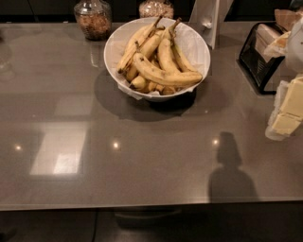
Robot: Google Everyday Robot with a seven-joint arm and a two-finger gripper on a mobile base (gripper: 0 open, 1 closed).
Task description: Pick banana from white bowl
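A white bowl [196, 40] stands on the grey table at the back centre, lined with white paper. It holds several ripe yellow bananas [161, 73] with brown specks, piled with their stems toward the back. My gripper [287, 111] is at the right edge of the view, pale white and cream, partly cut off. It hangs above the table, well to the right of the bowl and apart from it. Nothing shows in it.
A glass jar [93, 18] with brown contents stands behind the bowl to the left, and a second jar [156, 8] at the back centre. A white stand [208, 21] is behind the bowl. A black wire rack [259, 56] sits at the right.
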